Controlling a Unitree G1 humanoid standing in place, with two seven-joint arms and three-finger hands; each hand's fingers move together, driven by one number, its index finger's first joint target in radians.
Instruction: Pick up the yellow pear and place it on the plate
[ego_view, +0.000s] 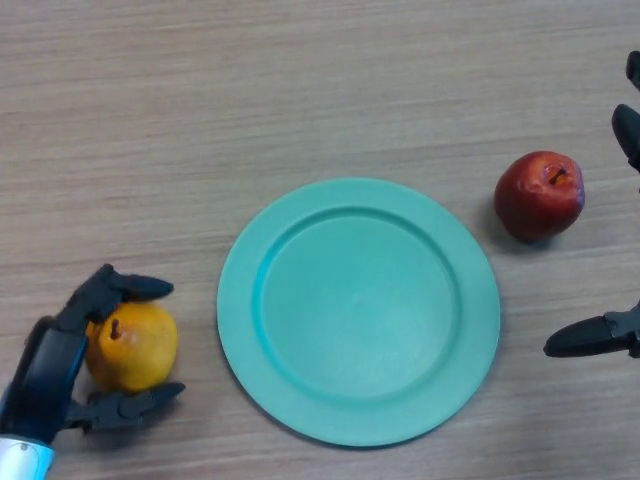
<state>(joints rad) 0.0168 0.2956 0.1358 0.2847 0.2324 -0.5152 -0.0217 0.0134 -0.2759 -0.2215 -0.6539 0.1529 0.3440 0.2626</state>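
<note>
The yellow pear (135, 347) lies on the wooden table at the lower left, just left of the plate. My left hand (60, 350) comes in from the lower left and its fingers (125, 287) and thumb (135, 405) curl round the pear on both sides. The teal plate (300, 240) sits in the middle of the table with nothing on it. My right hand (600, 337) shows at the right edge, fingers straight and spread, holding nothing.
A red apple (540, 195) lies on the table to the right of the plate, just left of my right hand. The wooden table (250, 90) stretches away behind the plate.
</note>
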